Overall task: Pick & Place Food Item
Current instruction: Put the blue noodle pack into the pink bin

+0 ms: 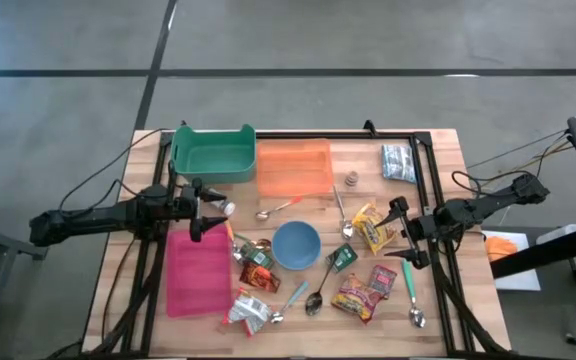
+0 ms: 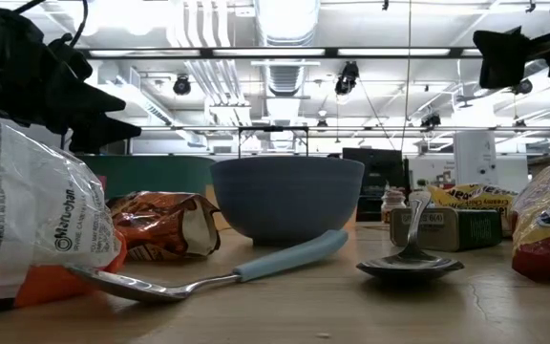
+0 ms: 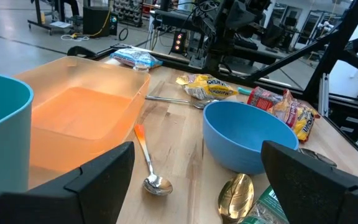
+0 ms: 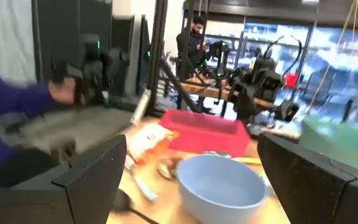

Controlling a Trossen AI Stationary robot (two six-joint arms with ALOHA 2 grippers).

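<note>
Food packets are seen from above scattered round the blue bowl [image 1: 296,245] at the table's middle: a yellow packet [image 1: 371,229] just to its right, a red-and-yellow packet [image 1: 358,296] below and to the right of it, a green packet [image 1: 343,257] close by its right rim, and an orange-brown packet [image 1: 259,268] to its left. The left gripper [image 1: 211,212] is held left of the bowl, jaws spread wide and empty. The right gripper [image 1: 397,232] is held right of the bowl, beside the yellow packet, jaws likewise wide and empty. An orange tray [image 1: 294,167] and a green bin [image 1: 213,152] are set beyond the bowl, a pink tray [image 1: 196,270] to its left.

At table height, the bowl is seen centrally, with a blue-handled spoon [image 2: 213,274] lying in front of it and a white-and-orange packet [image 2: 27,220] nearest the camera.

From the left wrist, the bowl is seen beside the orange tray, an orange-handled spoon [image 3: 148,159] between them.

From the right wrist, the bowl is seen ahead, the pink tray beyond it, and a person's purple sleeve [image 4: 11,99] blurred at one side.
</note>
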